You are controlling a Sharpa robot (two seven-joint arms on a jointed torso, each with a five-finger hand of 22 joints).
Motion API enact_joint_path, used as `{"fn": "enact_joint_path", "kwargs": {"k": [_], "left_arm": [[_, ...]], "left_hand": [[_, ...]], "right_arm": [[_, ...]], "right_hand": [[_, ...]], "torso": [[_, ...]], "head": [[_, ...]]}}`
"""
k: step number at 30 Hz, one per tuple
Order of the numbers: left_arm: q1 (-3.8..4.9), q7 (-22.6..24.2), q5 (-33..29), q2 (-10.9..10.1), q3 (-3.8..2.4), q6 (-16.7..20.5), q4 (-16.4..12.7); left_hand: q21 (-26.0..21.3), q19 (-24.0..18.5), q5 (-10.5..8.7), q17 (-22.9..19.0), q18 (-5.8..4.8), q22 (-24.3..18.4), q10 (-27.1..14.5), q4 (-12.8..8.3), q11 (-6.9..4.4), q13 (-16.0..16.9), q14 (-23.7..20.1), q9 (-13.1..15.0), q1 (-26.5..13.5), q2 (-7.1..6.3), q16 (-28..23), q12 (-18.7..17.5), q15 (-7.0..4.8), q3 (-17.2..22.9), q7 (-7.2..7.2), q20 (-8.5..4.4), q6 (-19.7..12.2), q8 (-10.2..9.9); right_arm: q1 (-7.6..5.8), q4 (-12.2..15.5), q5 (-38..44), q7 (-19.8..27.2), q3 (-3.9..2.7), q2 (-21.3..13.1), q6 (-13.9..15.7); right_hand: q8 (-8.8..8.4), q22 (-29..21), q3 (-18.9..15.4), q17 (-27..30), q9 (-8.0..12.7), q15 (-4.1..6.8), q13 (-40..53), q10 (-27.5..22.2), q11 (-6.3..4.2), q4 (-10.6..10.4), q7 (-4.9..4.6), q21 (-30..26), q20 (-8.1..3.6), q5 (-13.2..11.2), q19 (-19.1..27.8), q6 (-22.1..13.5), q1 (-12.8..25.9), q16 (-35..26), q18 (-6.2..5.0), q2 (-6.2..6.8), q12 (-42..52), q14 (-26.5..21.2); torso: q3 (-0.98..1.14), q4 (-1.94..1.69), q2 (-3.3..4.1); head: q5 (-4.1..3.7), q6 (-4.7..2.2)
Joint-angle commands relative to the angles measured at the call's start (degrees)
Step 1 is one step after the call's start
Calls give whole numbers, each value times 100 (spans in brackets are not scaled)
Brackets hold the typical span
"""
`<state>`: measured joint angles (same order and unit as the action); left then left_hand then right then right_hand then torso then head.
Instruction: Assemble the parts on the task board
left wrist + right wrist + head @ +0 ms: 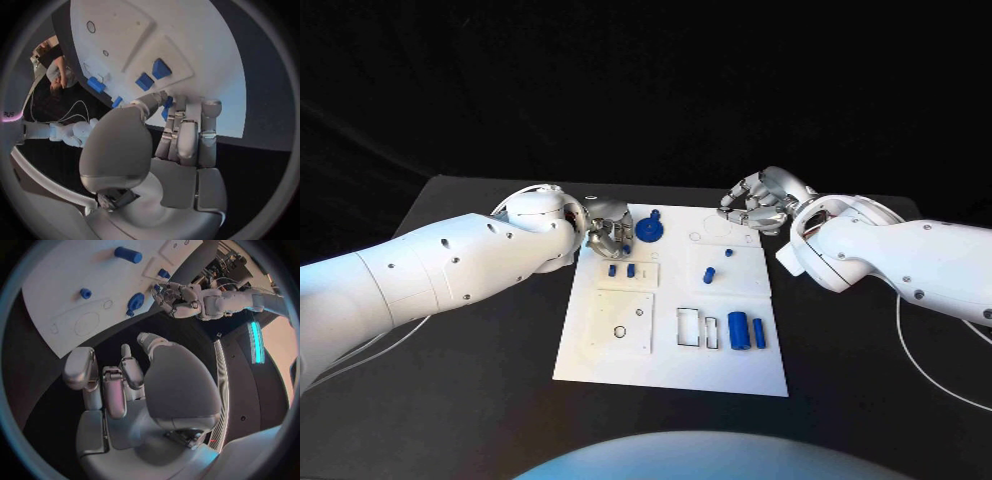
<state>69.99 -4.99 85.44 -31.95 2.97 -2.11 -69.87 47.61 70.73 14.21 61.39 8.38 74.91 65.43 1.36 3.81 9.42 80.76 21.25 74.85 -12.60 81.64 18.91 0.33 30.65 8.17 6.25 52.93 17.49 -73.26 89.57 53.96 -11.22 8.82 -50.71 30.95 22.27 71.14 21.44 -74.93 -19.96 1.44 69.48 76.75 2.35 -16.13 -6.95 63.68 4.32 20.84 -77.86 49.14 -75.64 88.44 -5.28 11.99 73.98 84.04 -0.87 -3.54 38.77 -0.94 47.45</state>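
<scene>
Parts lie scattered over the white task board (pixel 675 362) in the middle of the black table (pixel 473 400). From the head view, two small blue blocks (pixel 622 270) sit side by side in the board's left panel, a short blue peg (pixel 710 274) lies near the centre, and two blue cylinders (pixel 746 331) lie side by side just beside a rectangular slot (pixel 689 327). A blue gear-like part (pixel 653 231) stands near the far edge. The left hand (pixel 607 231) hovers over the board's far left corner, fingers curled in (whether they grip anything I cannot tell from this angle). The right hand (pixel 757 208) hangs past the far right corner, fingers bent and apart, holding nothing.

From the left wrist view, the left hand (pixel 181 140) has fingers close together, with a blue piece (pixel 167 106) at their tips; grip unclear.

From the right wrist view, the right hand (pixel 125 385) is off the board over the table, fingers apart.
</scene>
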Motion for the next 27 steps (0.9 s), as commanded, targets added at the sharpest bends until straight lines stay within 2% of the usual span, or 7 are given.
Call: {"fn": "enact_joint_path", "kwargs": {"k": [1, 11, 13, 16, 17, 27], "left_arm": [[3, -55, 24, 12, -2, -37, -6], [3, -47, 22, 0, -1, 36, -15], [3, -47, 22, -7, -2, 30, -18], [3, -58, 22, -13, -2, 7, -23], [3, -65, 22, -16, -2, -4, -26], [3, -118, 22, -76, -4, -21, -40]], "left_hand": [[-20, -46, 29, -5, -38, 415, -21, 10, 35, 12, -28, -2, -72, 6, 16, -27, -6, -47, 0, 9, -43, -39], [-20, -42, 61, 0, -37, 415, -10, 30, 31, 31, -28, -6, -102, -9, 23, -28, -6, -69, 3, 12, -76, -69], [-35, -41, 97, -5, -32, 412, -9, 52, 20, 56, -31, -31, -144, -61, 29, -40, -12, -109, 9, 9, -212, -159], [-84, -54, 174, -5, -29, 402, -51, 127, 26, 113, -41, -123, -265, -193, 44, -64, -7, -266, -20, 15, -657, -377], [-85, -50, 176, 2, -29, 404, -66, 150, 20, 141, -44, -144, -271, -197, 54, -60, -11, -320, -46, 13, -782, -418], [-89, -44, 190, 47, -31, 407, -76, 179, 16, 194, -34, -165, -270, -207, 80, -32, -14, -412, -40, 11, -904, -443]], "right_arm": [[3, 2, 59, 4, 0, 0, -77], [4, 2, 59, 4, 0, -4, -78], [4, 2, 59, 2, 0, -6, -78], [5, 4, 62, 0, 0, -11, -69], [5, 4, 64, -1, 0, -12, -66], [5, -1, 76, -9, 0, -25, -63]], "right_hand": [[-27, -3, 26, -1028, -9, 29, -2, 6, -12, 8, -5, -24, 7, 32, 33, 34, 14, -29, -89, 47, -12, 481], [-27, -3, 26, -1028, -9, 29, -2, 6, -12, 8, -5, -24, 7, 32, 33, 34, 14, -29, -89, 47, -12, 481], [-27, -3, 26, -1028, -9, 29, -2, 6, -12, 8, -5, -24, 7, 32, 33, 34, 14, -29, -89, 47, -12, 481], [-34, -1, 39, -1031, -12, 29, -5, 9, -12, 9, -5, -26, 7, 31, 31, 33, 21, -29, -88, 58, -15, 482], [-36, -1, 40, -1033, -12, 29, -12, 5, -12, 10, -6, -26, 7, 31, 31, 31, 21, -28, -88, 61, -20, 483], [-41, 1, 42, -1036, -12, 29, -16, 3, -11, 12, -7, -24, 7, 30, 29, 23, 21, -27, -88, 67, -23, 484]], "torso": [[2, 0, 1], [-1, 1, -2], [-1, 0, -2], [-2, -3, -1], [-1, -3, 1], [-2, 0, -1]], "head": [[1, 2], [0, 3], [-4, 2], [-10, -2], [-10, -4], [-7, 7]]}}
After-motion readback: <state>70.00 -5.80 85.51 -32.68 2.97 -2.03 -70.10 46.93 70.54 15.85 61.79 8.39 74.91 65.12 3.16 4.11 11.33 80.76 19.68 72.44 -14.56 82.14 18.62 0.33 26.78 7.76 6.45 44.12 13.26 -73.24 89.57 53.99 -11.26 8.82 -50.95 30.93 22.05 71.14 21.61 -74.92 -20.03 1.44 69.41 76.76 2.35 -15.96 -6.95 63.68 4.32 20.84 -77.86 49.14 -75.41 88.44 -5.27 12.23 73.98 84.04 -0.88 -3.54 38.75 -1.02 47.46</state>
